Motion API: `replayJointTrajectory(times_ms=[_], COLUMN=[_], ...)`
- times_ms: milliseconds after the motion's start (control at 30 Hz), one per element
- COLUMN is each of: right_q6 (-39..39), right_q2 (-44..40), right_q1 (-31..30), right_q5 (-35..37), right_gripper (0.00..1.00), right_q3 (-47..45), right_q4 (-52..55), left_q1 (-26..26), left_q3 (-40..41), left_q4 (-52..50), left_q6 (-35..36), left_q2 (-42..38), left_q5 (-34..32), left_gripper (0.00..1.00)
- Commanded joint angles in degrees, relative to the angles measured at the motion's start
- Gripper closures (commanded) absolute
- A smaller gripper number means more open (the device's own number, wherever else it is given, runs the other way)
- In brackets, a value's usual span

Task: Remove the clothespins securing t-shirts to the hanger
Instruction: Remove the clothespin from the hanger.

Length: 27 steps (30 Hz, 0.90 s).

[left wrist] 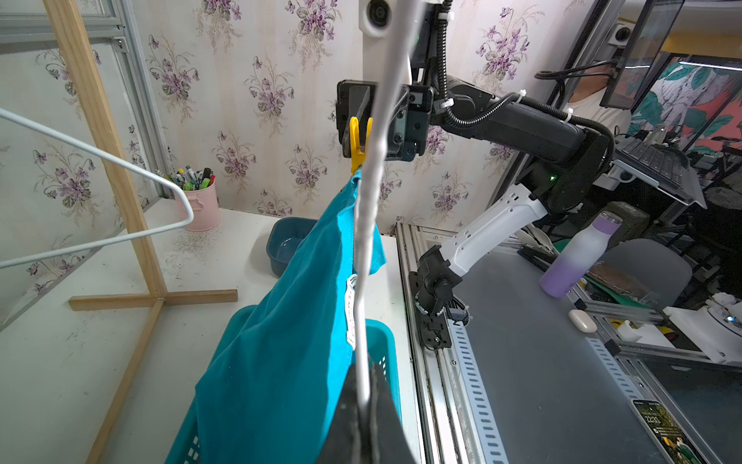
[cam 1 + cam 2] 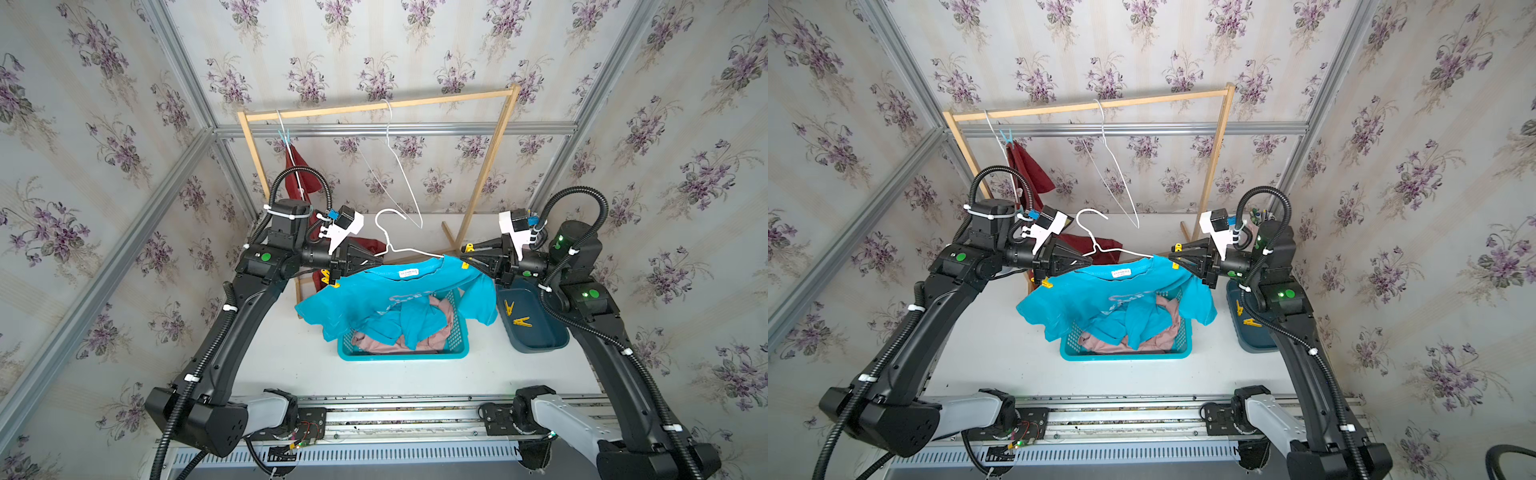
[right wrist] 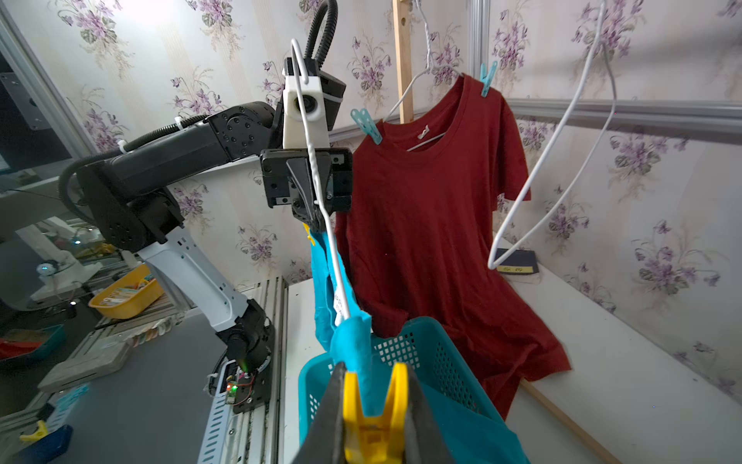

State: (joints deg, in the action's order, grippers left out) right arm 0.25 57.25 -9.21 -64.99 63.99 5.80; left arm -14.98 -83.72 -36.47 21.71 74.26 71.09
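**Bench [image 2: 291,365], front.** Turquoise basket [image 2: 415,355] holding the pale pink t-shirt [image 2: 374,343]. The lower part of the turquoise t-shirt [image 2: 374,299] drapes into it.

**Right of the basket.** Dark blue tub [image 2: 536,336], with two loose yellow clothespins [image 2: 522,321] inside.

**Above the basket.** White wire hanger [image 2: 409,250] carrying the turquoise t-shirt, its hook free of any rail.
- Left claw [image 2: 380,259]: closed on the hanger wire at the left shoulder. The left-shoulder yellow clothespin [image 2: 331,279] is clipped to the shirt just under the claw's body, outside its jaws.
- Right claw [image 3: 373,385]: clamped on the right-shoulder yellow clothespin [image 3: 375,426], a jaw on either side. Turquoise cloth runs between the pin's prongs.

**Rear.** Wooden rack [image 2: 374,106].
- Bare wire hanger [image 2: 399,166].
- Dark red t-shirt [image 3: 421,221], pinned to its own hanger by two light blue clothespins [image 3: 367,125], well apart from both claws.
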Motion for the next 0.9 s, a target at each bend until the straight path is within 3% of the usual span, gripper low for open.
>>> replayJointTrajectory(times_ms=[0, 300, 433, 867], right_q6=[1.5, 5.3, 7.3, 8.5], right_q2=[-0.6, -2.0, -2.2, 0.3], right_q1=[0.0, 0.1, 0.1, 0.1], right_q5=[4.0, 5.9, 4.8, 2.1], right_gripper=[1.0, 1.0, 1.0, 1.0], right_q3=[-0.3, -0.8, -0.4, 0.4], right_q4=[-4.9, -10.1, -11.8, -8.8], left_q1=[0.0, -0.1, -0.1, -0.3], left_q3=[-0.4, -0.1, -0.8, -0.1], left_q4=[-0.5, -3.5, -5.2, -8.7], left_q6=[0.6, 3.0, 3.5, 14.1], left_q2=[-0.2, -0.5, -0.8, -4.1], left_q5=[-0.2, -3.7, -9.0, -16.1], left_gripper=[1.0, 1.0, 1.0, 1.0])
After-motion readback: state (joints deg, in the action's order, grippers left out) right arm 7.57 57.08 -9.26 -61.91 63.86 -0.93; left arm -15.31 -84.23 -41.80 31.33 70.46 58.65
